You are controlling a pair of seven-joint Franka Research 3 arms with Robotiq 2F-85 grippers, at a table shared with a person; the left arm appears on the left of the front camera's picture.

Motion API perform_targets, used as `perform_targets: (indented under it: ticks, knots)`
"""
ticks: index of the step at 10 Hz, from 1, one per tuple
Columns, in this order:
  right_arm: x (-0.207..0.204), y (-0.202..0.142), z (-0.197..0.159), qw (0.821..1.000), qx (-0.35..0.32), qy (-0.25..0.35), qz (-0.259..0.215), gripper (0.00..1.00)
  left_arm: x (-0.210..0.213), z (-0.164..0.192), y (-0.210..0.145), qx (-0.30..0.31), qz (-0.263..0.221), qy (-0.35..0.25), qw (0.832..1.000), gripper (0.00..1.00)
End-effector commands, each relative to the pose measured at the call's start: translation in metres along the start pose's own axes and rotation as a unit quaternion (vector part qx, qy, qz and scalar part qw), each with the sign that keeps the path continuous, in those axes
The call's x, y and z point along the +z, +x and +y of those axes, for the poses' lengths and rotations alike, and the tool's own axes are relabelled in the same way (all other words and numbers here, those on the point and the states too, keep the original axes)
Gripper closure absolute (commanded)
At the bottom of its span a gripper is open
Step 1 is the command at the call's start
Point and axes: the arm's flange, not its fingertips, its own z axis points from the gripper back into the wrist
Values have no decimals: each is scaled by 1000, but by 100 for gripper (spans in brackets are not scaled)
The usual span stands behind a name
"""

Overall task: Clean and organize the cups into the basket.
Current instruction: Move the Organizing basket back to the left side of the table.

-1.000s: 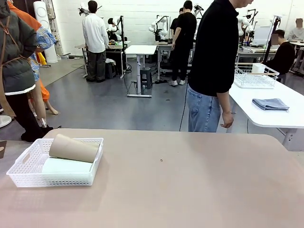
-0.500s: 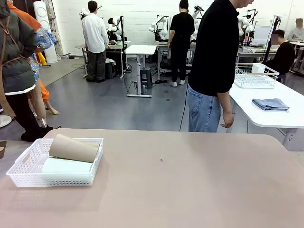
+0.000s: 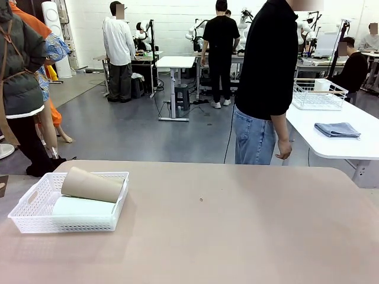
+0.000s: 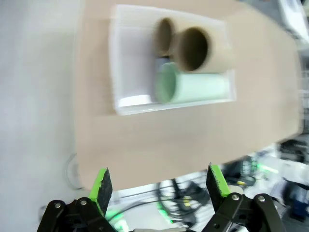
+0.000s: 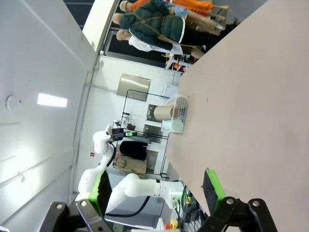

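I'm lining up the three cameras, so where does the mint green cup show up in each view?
Front view: mint green cup lies lower left, in the basket.
Left wrist view: upper middle, below two brown cups.
Right wrist view: near the centre, tiny.
Shared landmark: the white basket.

I'm looking into a robotics lab: white walls, grey floor, rows of white work tables [image 3: 175,61], more robot arms [image 3: 197,32] mounted there, people standing about.
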Motion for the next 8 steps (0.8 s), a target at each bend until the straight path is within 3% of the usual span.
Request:
perform_targets:
  ticks: [1,4,8]
  knots:
    - [-1,0,2,1000,-6,-2,5,0,51,37,46,21,43,-214,976,0]
    - [-1,0,2,1000,-6,-2,5,0,97,86,71,9,65,-365,929,0]
    - [-1,0,2,1000,-6,-2,5,0,125,125,80,1,3,-433,901,0]
